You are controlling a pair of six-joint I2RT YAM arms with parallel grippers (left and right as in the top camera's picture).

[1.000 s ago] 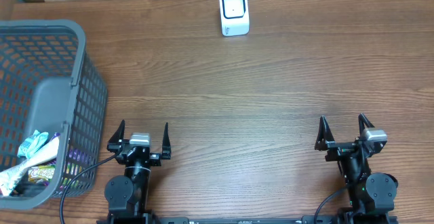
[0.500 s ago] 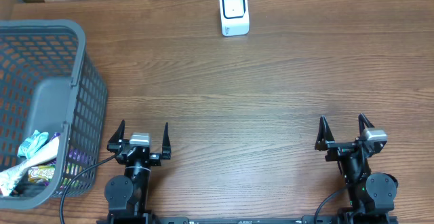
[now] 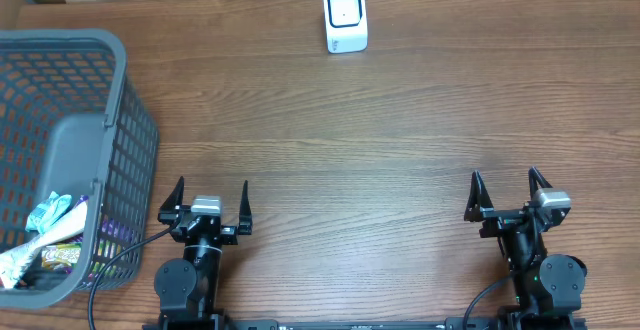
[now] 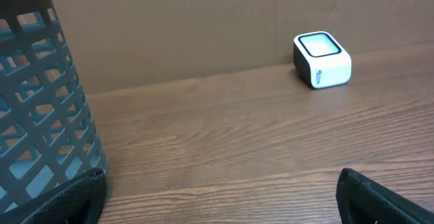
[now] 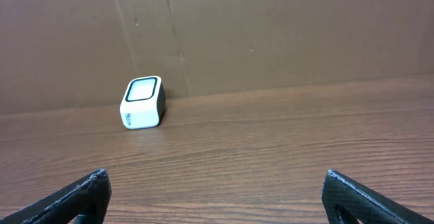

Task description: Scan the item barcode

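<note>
Where the worktop [image 3: 380, 140] meets its left edge, a grey plastic basket [image 3: 118, 90] with open lattice walls and a solid rim holds several crinkled packets [image 3: 48, 232], printed in teal, white, yellow and purple; their lettering is too small to read. Right of the basket, at the near edge, the left gripper [image 3: 212, 184] rests with its two tapered black fingers spread wide and nothing between them. Near the middle of the far edge sits the scanner [image 3: 345, 18], a small white box with rounded corners, a dark-rimmed pale window and a tiny dark mark on one white side, not legible. It stands just in front of a plain brown cardboard wall [image 5: 271, 27] with a vertical seam. Towards the near right corner, the right gripper [image 3: 505, 174] likewise stands wide apart and empty. The worktop is smooth, dark brown wood grain, with streaks running left to right.
</note>
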